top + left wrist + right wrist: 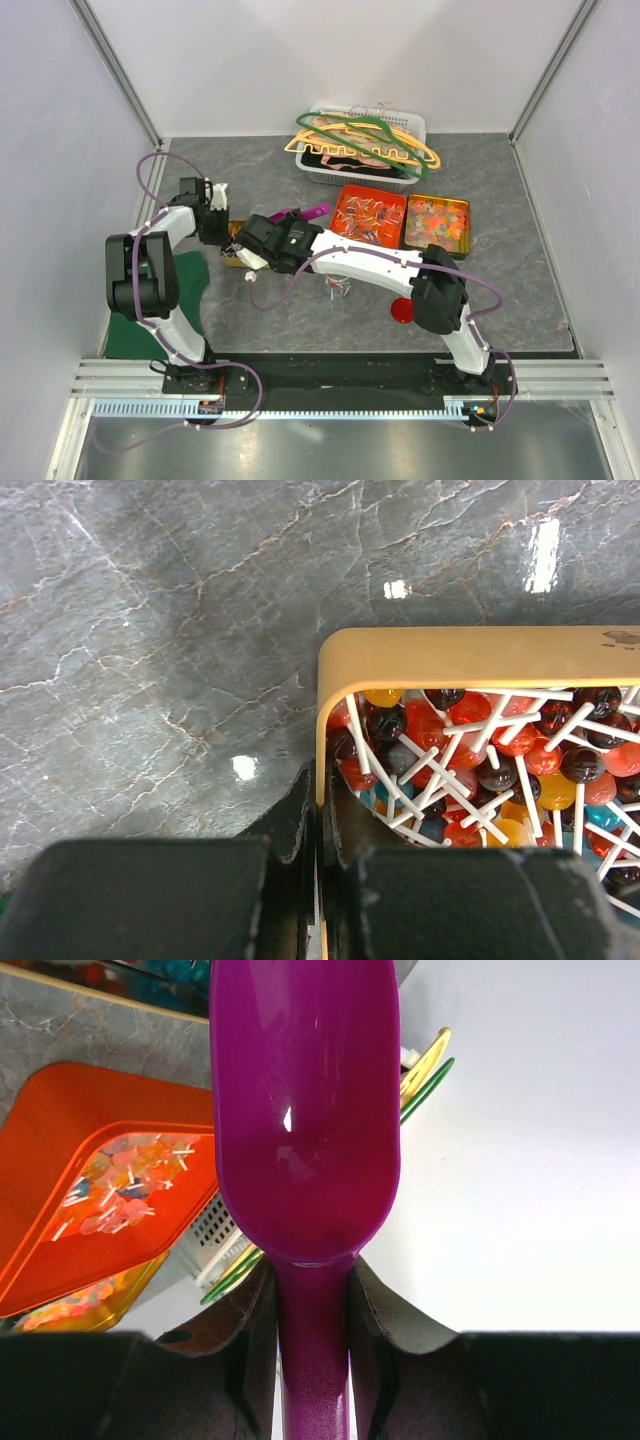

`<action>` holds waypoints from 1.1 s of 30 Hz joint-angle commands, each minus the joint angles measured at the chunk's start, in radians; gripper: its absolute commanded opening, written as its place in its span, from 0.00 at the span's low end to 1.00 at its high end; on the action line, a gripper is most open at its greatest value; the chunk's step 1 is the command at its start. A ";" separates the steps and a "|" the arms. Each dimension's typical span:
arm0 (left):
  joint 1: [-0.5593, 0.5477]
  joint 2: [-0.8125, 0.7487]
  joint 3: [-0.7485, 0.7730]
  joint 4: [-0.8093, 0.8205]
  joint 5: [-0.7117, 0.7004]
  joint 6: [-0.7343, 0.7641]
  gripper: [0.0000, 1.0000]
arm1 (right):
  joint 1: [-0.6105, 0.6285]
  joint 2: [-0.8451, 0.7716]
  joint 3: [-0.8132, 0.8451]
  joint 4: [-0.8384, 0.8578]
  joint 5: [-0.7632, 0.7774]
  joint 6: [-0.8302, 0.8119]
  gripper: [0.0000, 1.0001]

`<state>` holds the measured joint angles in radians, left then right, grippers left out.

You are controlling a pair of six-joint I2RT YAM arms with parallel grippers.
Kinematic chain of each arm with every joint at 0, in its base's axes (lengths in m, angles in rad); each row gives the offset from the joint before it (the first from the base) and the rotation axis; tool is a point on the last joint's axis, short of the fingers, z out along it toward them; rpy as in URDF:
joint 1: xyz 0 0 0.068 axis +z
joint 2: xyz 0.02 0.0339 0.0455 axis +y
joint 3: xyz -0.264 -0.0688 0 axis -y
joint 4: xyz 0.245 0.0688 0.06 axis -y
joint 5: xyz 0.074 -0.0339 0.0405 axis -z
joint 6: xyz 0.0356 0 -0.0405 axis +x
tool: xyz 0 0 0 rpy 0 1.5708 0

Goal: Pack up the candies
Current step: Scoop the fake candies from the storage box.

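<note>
A gold tin (pixel 470 645) is full of round candies (pixel 470 770) on white sticks, red, dark, yellow and blue. My left gripper (pixel 321 780) is shut on that tin's left wall, one finger outside and one inside. From above, the tin (pixel 234 256) sits at the left, mostly under both wrists. My right gripper (pixel 310 1280) is shut on the handle of a purple scoop (pixel 305 1110), whose bowl is empty and held up in the air. More candies (pixel 366 214) fill an orange tin, and others (pixel 437 220) fill a yellow tin.
A white basket (pixel 415 128) of plastic coat hangers stands at the back. A small glass jar (pixel 340 288) and a red lid (pixel 401 310) sit on the grey table in front of the tins. A green cloth (pixel 188 285) lies by the left arm.
</note>
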<state>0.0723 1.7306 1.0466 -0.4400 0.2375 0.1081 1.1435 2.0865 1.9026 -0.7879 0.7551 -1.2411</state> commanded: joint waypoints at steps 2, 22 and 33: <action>0.012 -0.016 0.007 0.017 0.141 -0.005 0.02 | 0.018 0.020 0.001 0.065 0.085 -0.061 0.00; 0.018 0.061 0.038 -0.054 0.441 0.045 0.02 | 0.024 -0.020 0.004 0.185 0.118 -0.086 0.00; 0.018 0.064 0.043 -0.045 0.225 0.015 0.02 | 0.025 -0.057 -0.034 0.171 0.128 -0.100 0.00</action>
<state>0.0837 1.8114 1.0515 -0.4934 0.5613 0.1356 1.1633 2.1006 1.8881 -0.6353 0.8360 -1.3319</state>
